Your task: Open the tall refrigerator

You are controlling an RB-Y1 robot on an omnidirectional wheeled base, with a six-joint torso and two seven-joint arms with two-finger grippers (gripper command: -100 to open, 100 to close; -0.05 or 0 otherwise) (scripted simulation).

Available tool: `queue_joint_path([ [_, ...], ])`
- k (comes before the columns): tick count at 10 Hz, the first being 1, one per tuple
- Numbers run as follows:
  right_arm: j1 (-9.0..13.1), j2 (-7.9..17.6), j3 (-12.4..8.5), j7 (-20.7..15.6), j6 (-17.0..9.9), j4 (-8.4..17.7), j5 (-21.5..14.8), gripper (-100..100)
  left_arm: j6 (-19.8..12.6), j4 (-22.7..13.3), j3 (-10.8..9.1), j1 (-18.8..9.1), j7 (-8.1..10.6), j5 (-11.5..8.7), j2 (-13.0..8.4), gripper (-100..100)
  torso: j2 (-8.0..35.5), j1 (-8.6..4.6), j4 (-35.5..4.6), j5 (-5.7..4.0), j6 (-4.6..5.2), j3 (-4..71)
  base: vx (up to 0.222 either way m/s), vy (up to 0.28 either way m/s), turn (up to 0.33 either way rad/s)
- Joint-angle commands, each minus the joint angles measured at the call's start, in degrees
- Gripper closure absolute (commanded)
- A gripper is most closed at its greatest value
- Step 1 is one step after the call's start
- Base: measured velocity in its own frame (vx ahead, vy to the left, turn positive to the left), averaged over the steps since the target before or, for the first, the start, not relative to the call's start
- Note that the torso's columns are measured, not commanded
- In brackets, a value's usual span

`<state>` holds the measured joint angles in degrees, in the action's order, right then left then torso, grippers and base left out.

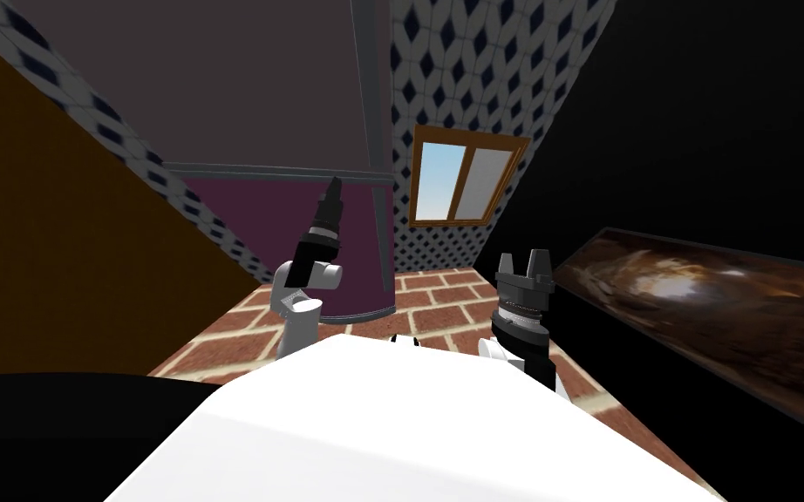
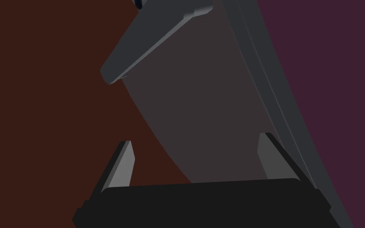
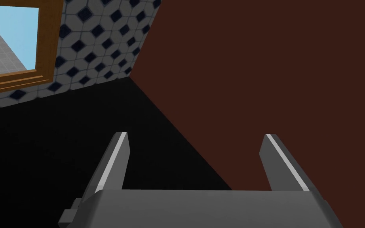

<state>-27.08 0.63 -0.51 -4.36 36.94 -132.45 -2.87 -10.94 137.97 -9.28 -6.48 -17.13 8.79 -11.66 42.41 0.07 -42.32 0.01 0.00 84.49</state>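
Left gripper is released, fingers spread and raised at the tall refrigerator straight ahead. Its long trim band runs just beside one finger, not between them. Right gripper also unclenched, hangs lower and farther off.
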Motion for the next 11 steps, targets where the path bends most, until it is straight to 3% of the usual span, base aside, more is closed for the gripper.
queue_joint_path([
  [1, 0.00, 0.00, 0.00, 0.00, 0.00, 0.00, 0.00, 0, -2.81, 0.42, -0.71, -1.85, -0.39, 0.18, 0.17, -100, -0.09, -0.02, 0.02, 0.00, 0.00, 0.05, 0.067, -0.054, 0.030],
  [3, 0.00, 0.00, 0.00, 0.00, 0.00, 0.00, 0.00, 0, -6.55, 0.94, -1.81, -5.16, -1.13, 0.56, 0.55, -100, -0.17, -0.06, 0.04, -0.01, 0.00, 0.10, 0.092, -0.096, 0.059],
  [4, -0.01, -0.01, 0.00, 0.00, 0.00, 0.00, 0.00, 0, -7.29, 0.94, -1.81, -5.16, -1.13, 0.56, 0.55, -100, -0.22, -0.29, 0.06, -0.07, 0.01, 0.14, 0.096, -0.116, 0.029],
  [6, -0.01, 0.00, 0.00, 0.00, 0.00, 0.00, 0.00, 0, -10.89, 1.42, -2.87, -8.33, -1.84, 0.93, 0.95, -100, -0.17, -0.01, 0.05, 0.00, 0.00, 0.10, 0.110, -0.102, 0.054],
  [7, -0.01, 0.00, 0.00, 0.00, 0.00, 0.00, 0.00, 0, -11.58, 1.42, -2.87, -8.33, -1.84, 0.93, 0.95, -100, -0.16, -0.07, 0.04, -0.01, -0.01, 0.10, 0.088, -0.090, 0.030],
  [11, 0.00, 0.00, 0.00, 0.00, 0.00, 0.00, 0.00, 0, -17.50, 2.24, -4.33, -12.71, -2.83, 1.44, 1.88, -100, -0.07, -0.06, 0.03, -0.01, 0.00, 0.05, 0.078, -0.083, 0.039],
])
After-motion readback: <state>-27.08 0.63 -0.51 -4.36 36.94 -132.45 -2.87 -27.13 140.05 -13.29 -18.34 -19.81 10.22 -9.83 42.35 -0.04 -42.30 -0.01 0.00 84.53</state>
